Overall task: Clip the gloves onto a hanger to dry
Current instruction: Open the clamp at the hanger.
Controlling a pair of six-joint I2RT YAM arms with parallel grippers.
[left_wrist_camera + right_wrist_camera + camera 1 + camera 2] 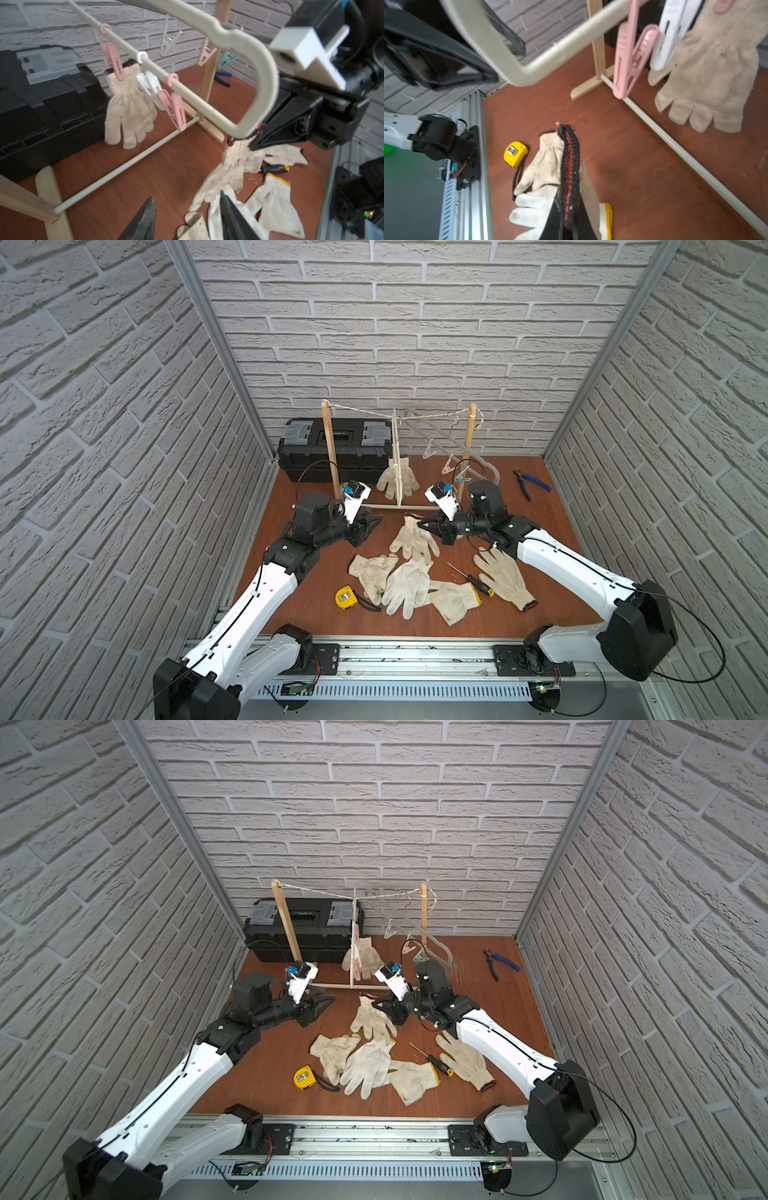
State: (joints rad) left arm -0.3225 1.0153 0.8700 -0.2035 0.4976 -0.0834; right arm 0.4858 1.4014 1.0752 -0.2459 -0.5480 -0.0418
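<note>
On the brown table (316,614), off-white, dirt-speckled knit gloves (405,585) lie in a loose heap, some with yellow cuffs. Right claw (420,524) is clamped on the dark edging of the red-cuffed glove (413,539), that end raised. Left claw (376,522) stands parted and empty nearby. One hung glove (397,478) dangles from a pink clip (113,60) on the cream hanger (268,83).
</note>
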